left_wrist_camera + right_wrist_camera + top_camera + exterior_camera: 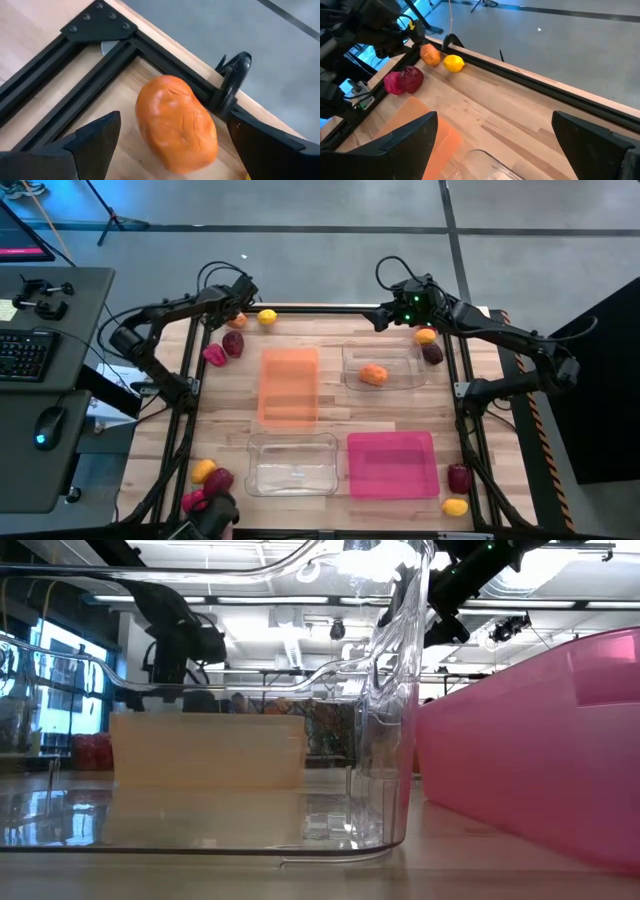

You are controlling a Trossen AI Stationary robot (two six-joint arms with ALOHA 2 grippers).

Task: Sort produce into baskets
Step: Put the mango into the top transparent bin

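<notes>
Jaws of left gripper [170, 150] spread around orange fruit [176, 123]; no writing legible.

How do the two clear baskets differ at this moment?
The far clear basket, beside the orange basket, holds one orange fruit; the near clear basket, beside the pink basket, holds nothing. The far one sits close to the right gripper; the near one is away from both grippers. Both are clear, shallow, rectangular and about the same size.
</notes>
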